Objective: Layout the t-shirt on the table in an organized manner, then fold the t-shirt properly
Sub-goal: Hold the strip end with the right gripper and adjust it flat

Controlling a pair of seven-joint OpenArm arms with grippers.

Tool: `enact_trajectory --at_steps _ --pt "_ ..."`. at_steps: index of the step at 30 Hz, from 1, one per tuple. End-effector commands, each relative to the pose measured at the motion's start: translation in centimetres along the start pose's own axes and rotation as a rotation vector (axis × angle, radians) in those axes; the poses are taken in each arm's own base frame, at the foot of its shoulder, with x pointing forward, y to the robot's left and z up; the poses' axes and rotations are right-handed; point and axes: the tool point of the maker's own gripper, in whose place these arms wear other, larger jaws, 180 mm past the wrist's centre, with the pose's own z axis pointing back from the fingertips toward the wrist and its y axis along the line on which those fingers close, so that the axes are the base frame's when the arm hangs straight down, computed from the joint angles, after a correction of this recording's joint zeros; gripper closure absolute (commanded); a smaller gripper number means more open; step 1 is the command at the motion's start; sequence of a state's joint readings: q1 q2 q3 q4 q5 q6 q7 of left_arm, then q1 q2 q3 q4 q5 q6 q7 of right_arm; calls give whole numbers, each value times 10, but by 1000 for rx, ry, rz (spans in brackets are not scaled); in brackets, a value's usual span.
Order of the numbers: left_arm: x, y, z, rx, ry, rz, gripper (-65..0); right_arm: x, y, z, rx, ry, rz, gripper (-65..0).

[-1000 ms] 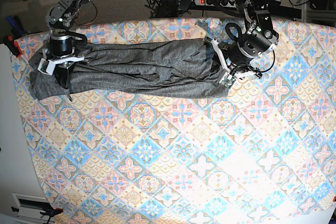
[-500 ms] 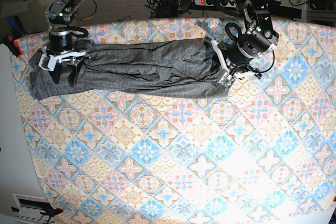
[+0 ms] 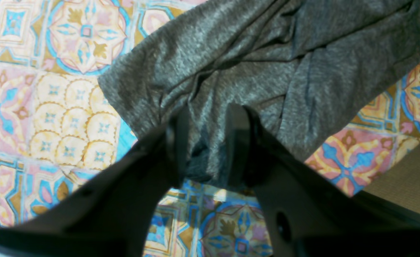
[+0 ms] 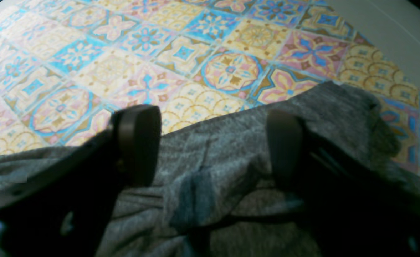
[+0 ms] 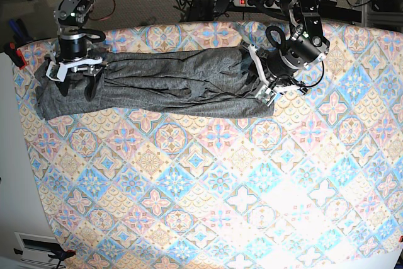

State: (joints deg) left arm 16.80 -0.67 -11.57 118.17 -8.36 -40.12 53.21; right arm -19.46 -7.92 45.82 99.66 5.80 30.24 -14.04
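The t-shirt [image 5: 157, 86] is found along the far edge of the table [image 5: 208, 193], stretched sideways into a long, narrow, rumpled band w/ deep creases running its length. No sleeves, collar or hem are seen spread flat, so the layout step is judged only partly done: length is pulled out, width is not. No fold proper is visible yet; folding is judged wholly left to do.

The left gripper [image 3: 206, 142], on the right of the base view, is seen pinched on a bunched edge of the t-shirt, cloth wedged between its dark fingers [image 3: 236, 142] in the left wrist view. That end of the fabric is shown gathered and twisted, w/ a flap lapped over itself.

The right gripper [image 4: 213, 142], at the other end of the garment, is shown w/ its jaws spread wide above the cloth, nothing caught between them; the fabric below lies loose on the table. Whether the tips touch the cloth can't be told.

Left to do, by est.: shirt opened out in width, wrinkles smoothed, sleeves squared, then folds made.

No brand, label, print or readable writing is made out on shirt, cloth or arms.
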Motion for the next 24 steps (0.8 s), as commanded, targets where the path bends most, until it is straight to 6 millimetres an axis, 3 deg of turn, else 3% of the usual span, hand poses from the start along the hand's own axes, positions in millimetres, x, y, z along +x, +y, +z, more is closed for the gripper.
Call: enact_trajectory --at_steps 1,3,5,7,10,13,18,24 --pt "12 2 3 7 -44 -8 -173 16 -1 -1 5 -57 6 -464" --pt "13 3 3 10 -45 -10 -173 30 -14 -5 -14 -87 31 -463" --pt "14 4 3 11 -47 -11 -173 58 -43 -10 -72 -166 33 -453" --pt "14 4 3 11 -47 -11 -173 72 -68 -19 -125 -209 -18 -448" --pt "15 4 3 12 -49 -12 -173 60 -90 -34 -147 -152 -134 -449" --pt "15 4 3 12 -49 -12 -173 66 -118 -33 -124 -120 -164 -448" --pt "16 4 3 13 -51 -13 -173 67 -135 -31 -101 -122 -229 -448" --pt "20 6 3 15 -61 -18 -173 25 -140 -35 -108 -48 -331 -448"
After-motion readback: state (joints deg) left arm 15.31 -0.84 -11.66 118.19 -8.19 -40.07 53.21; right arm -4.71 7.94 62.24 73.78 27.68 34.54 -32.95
